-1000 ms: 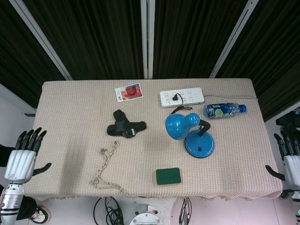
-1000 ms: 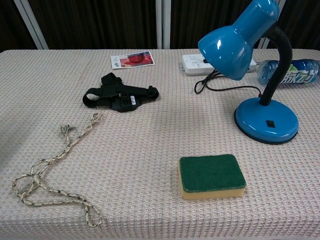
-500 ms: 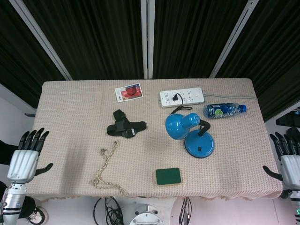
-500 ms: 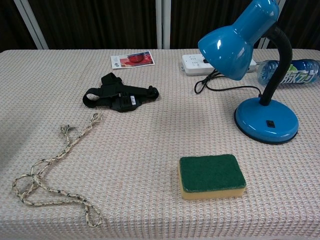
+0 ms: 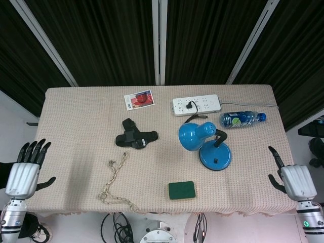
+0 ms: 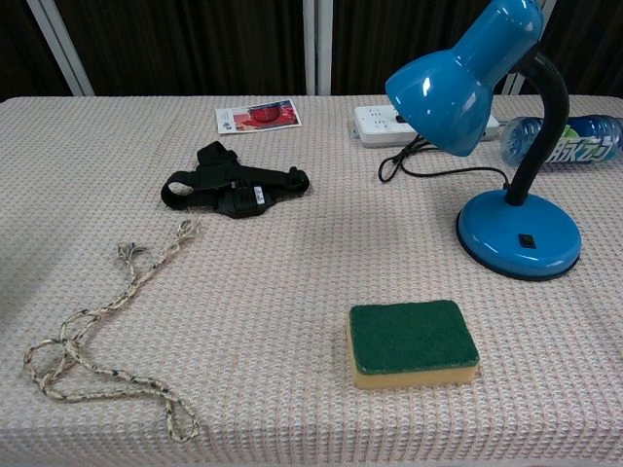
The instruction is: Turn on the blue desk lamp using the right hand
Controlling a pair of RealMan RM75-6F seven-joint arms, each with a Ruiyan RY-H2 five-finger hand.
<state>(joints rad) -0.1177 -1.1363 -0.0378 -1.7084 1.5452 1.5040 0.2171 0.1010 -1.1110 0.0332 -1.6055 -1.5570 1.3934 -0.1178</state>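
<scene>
The blue desk lamp stands right of the table's middle, its shade tilted toward the left and its round base carrying a small black switch. Its black cord runs back to the white power strip. My right hand hovers over the table's right front corner, well right of the lamp, holding nothing, one finger pointing away from me and the rest mostly out of sight behind its white back. My left hand hangs off the table's left edge, fingers spread and empty. Neither hand shows in the chest view.
A green-topped sponge lies in front of the lamp. A water bottle lies behind the lamp. A black strap, a rope and a printed card occupy the left and back.
My right hand has moved in from beyond the right edge to above the table's right front corner. The left hand has barely shifted. The lamp is unchanged.
</scene>
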